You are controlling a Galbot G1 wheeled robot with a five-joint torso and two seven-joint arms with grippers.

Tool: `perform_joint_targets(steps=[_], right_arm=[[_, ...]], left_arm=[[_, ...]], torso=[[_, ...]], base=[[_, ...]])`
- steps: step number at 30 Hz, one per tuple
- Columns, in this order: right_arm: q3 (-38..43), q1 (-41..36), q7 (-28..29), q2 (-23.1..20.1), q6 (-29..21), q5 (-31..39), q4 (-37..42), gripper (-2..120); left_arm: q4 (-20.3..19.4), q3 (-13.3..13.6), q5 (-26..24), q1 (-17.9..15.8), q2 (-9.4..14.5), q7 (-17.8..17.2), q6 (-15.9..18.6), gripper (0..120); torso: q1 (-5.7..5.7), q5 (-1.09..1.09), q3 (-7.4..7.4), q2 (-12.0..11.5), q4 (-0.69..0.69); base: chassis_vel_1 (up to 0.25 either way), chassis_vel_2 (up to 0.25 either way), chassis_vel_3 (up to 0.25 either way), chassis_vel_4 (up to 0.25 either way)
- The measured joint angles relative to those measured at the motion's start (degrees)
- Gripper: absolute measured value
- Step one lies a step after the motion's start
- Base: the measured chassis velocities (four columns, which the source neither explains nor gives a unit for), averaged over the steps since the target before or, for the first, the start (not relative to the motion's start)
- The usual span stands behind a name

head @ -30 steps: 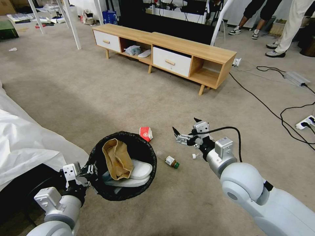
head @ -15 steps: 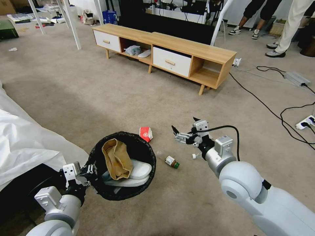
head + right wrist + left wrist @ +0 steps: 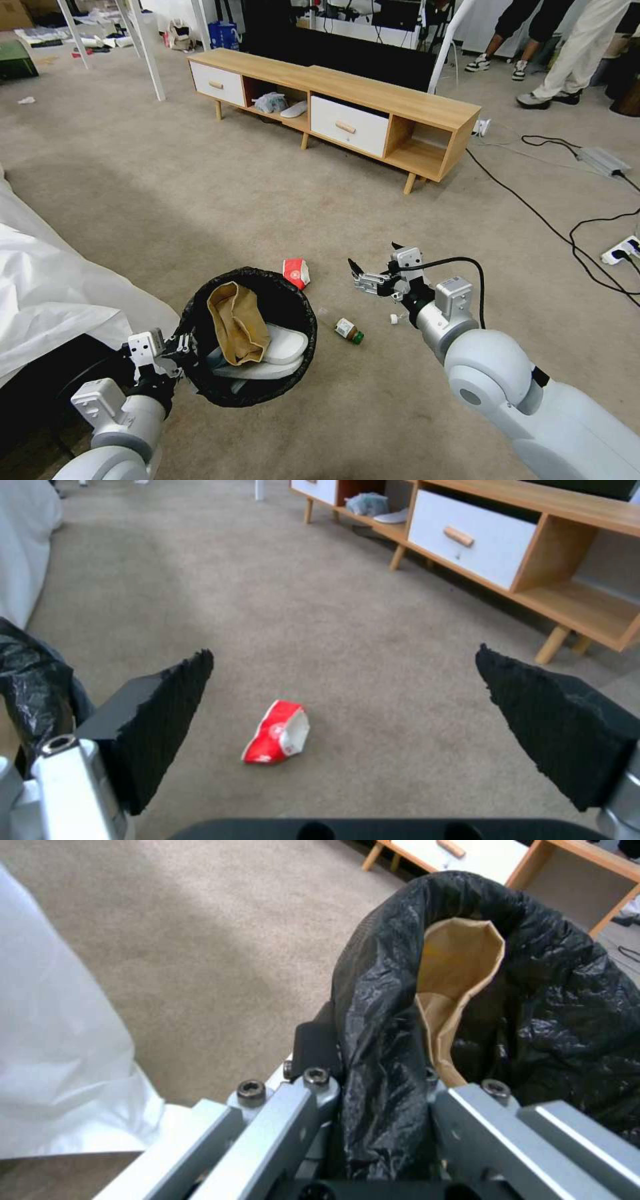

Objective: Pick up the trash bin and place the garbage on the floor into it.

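Left gripper (image 3: 179, 348) is clamping the black-bag-lined rim of the trash bin (image 3: 250, 337) on the robot-near left side; the left wrist view is showing both fingers pinched over the folded liner (image 3: 387, 1050). Bin is sitting low-left of centre in the head view, already holding a brown paper bag (image 3: 237, 323) and some flat white items.

Right gripper (image 3: 375, 265) is hanging spread wide and empty above the floor (image 3: 200, 193), off to the right of the bin, well apart from its rim.

Relative to the bin:
- red-white packet (image 3: 296, 272) is lying just beyond the far-right edge of the rim, close to it
- small bottle (image 3: 349, 330) with green cap is lying to the right, near the rim, on its side
- a tiny white bit (image 3: 393, 319) is lying farther right still, under the right wrist

Key relation: the packet is lying ahead of the right gripper and slightly toward the bin. In the right wrist view the packet (image 3: 277, 732) is sitting between the two open fingers (image 3: 160, 720), below and forward. Its long axis is running roughly along the gripper's line of approach, so the fingers are looking set to close across the short side. Right arm is clearly the nearer and the only free one.
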Motion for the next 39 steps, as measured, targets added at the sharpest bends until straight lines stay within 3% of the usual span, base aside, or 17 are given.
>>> perform_joint_targets(steps=[8, 28, 39], right_arm=[[-0.02, -0.28, -0.01, 0.22, 0.04, 0.04, -0.1, 100], [-0.26, -0.75, -0.67, 0.0, -0.87, -0.62, -0.32, 100], [-0.46, -0.59, -1.13, 0.33, -0.54, -0.67, -0.84, 100]], left_arm=[[0.05, 0.02, 0.01, 0.04, -0.19, 0.02, -0.11, 0], [0.33, 0.88, 0.37, 0.31, -0.58, 0.39, -0.44, 0], [0.36, 0.55, 0.12, 0.07, -0.45, 0.39, -0.47, 0]], torso=[[0.0, 0.0, 0.0, 0.0, 0.01], [0.0, 0.0, 0.0, 0.0, 0.0], [0.0, 0.0, 0.0, 0.0, 0.0]], base=[[-0.245, -0.085, 0.197, 0.072], [0.008, 0.0, -0.002, 0.001], [-0.117, 0.118, 0.138, -0.13]])
